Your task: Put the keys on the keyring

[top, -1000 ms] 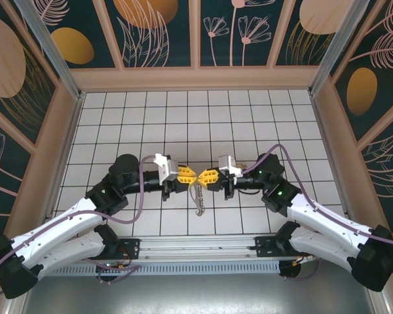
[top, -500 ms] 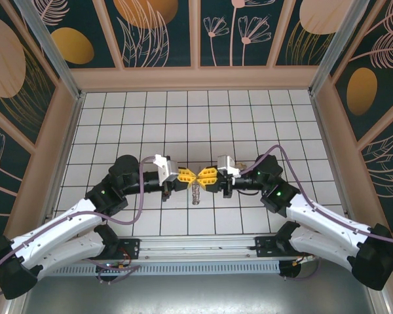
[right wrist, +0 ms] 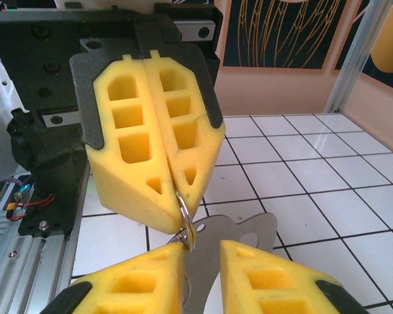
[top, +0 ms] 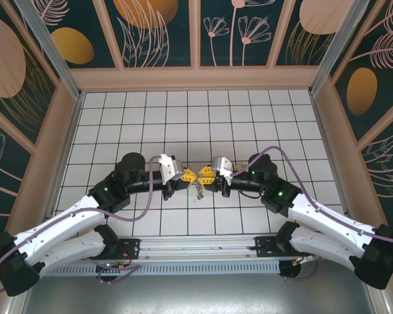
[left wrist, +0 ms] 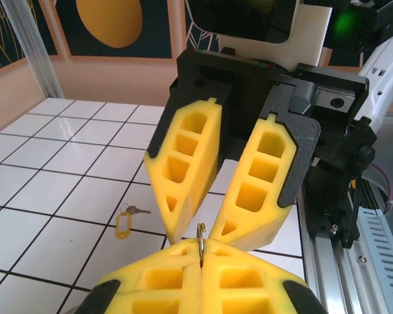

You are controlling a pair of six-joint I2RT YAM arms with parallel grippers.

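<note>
The 2 claws meet nose to nose just toward 6 o'clock from the middle of the white-tiled counter. The left claw, reaching in from 9 o'clock, is pressed fully together on the keyring, a thin wire ring pinched at its fingertips. The right claw, from 3 o'clock, stands narrowly parted and seems to grip nothing. A flat silvery plate that appears to hang from the ring lies across its gap. A small key with a yellow tag lies on the tiles between 9 and 10 o'clock of the ring in the left wrist view.

By their look, ring and key are light, stiff, slick metal, apt to swivel or slip between foam pads. The key is best taken by its flat head, leaving the hole free. The ring is best held by its rim, away from the split.
</note>
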